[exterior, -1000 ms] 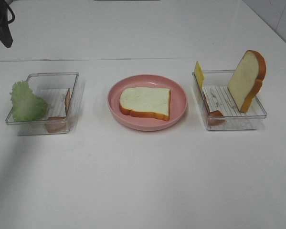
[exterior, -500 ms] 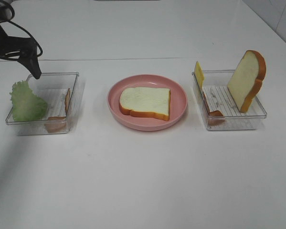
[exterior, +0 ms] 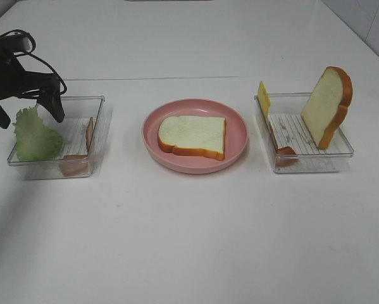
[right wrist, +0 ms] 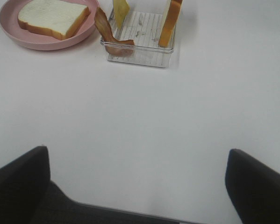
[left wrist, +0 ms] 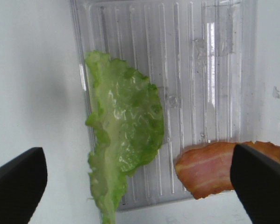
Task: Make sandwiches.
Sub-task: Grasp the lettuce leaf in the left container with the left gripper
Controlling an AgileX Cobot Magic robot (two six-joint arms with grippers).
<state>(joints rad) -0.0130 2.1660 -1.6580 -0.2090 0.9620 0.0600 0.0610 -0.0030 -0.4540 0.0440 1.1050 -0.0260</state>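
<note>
Your left jaws have just dropped in over the lettuce point(exterior: 34, 136) in the left tray point(exterior: 72, 98), wide open astride it; right jaws idle open. Lettuce pickup looks imminent.

Between the black fingers of your left end effector point(exterior: 30, 119) the lettuce point(exterior: 34, 136) is bright green with a paler, yellowish streak down its middle. Just beside one finger the bacon strip point(left wrist: 210, 168) is reddish-brown with pale pink stripes, and the tray point(left wrist: 200, 70) under them is clear with ribbed lines. Well away from that end effector, your plate point(exterior: 236, 136) is pink, the bread slice point(exterior: 192, 134) on it white with an orange-brown crust, the cheese slice point(exterior: 263, 96) yellow and the desk point(exterior: 189, 240) white.
</note>
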